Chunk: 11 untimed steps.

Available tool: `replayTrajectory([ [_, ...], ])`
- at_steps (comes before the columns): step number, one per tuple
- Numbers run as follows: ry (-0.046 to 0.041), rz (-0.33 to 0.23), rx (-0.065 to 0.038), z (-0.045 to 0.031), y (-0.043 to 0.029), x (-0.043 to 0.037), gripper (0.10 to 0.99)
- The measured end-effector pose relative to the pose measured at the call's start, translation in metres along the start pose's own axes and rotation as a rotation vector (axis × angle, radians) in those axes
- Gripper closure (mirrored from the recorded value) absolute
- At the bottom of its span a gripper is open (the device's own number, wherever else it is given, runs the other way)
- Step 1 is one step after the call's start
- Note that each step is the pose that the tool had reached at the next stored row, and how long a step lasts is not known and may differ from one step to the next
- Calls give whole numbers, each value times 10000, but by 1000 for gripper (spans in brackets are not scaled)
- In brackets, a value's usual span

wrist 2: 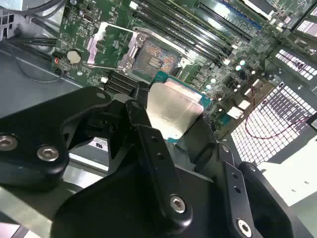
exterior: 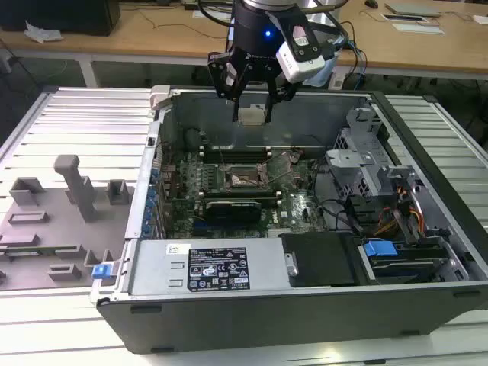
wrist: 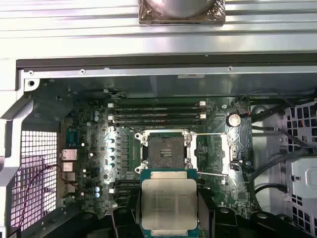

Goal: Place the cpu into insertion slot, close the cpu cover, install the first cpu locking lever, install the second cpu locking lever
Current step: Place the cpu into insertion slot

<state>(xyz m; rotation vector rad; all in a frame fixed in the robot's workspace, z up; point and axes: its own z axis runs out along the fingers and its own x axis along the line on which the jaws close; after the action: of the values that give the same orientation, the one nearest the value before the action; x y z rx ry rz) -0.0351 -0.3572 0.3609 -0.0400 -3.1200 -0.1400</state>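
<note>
- I find the gripper (exterior: 252, 116) clamped on the cpu (wrist: 169, 203), held in the air above the open computer case (exterior: 305, 320).
- The fingers (wrist 2: 148, 139) hide two of the chip's edges. A third is cut off in the first wrist view.
- The insertion slot (wrist: 166, 151) lies bare, with the cpu cover (wrist: 214, 153) swung open beside it.
- I can make out the locking levers.

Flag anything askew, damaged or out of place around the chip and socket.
Nothing stands out. The gripper holds the chip squarely above the computer case, and the socket sits open and empty, with no visible damage.
</note>
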Motion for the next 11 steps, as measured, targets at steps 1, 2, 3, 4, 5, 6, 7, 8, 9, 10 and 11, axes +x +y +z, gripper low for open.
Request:
replayTrajectory([
  [1, 0, 0, -1, 0, 0, 0, 545],
  [2, 0, 0, -1, 0, 0, 0, 545],
  [3, 0, 0, 0, 0, 0, 0, 545],
  [4, 0, 0, -1, 0, 0, 0, 545],
  [5, 0, 0, -1, 0, 0, 0, 545],
  [6, 0, 0, -1, 0, 0, 0, 545],
  [7, 0, 0, -1, 0, 0, 0, 545],
  [8, 1, 1, 1, 8, -1, 0, 545],
  [9, 1, 0, 0, 18, -1, 0, 545],
  [10, 0, 0, 0, 27, -2, -1, 545],
  [11, 0, 0, -1, 43, -4, -1, 545],
])
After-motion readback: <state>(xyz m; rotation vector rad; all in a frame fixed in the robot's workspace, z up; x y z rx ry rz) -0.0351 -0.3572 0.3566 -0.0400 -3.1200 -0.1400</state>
